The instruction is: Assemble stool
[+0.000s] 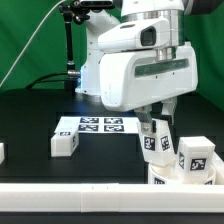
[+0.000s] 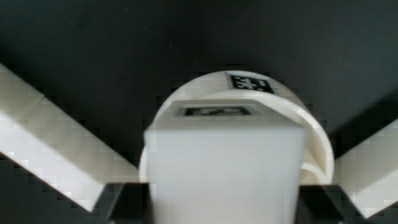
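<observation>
My gripper (image 1: 156, 126) is shut on a white block leg (image 1: 157, 141) with a black-and-white tag and holds it upright at the exterior view's right, over the white round seat (image 1: 178, 179). A second tagged leg (image 1: 195, 156) stands on the seat. A third leg (image 1: 65, 143) lies loose on the table to the left. In the wrist view the held leg (image 2: 231, 150) fills the middle between my dark fingers (image 2: 121, 202); the gripper (image 2: 228, 208) grips its sides. A rounded white tagged part (image 2: 244, 86) shows just beyond it.
The marker board (image 1: 90, 125) lies on the black table behind the loose leg. A long white border rail (image 1: 90, 201) runs along the front edge. A small white piece (image 1: 2, 152) sits at the far left. White bands (image 2: 54, 130) cross the wrist view.
</observation>
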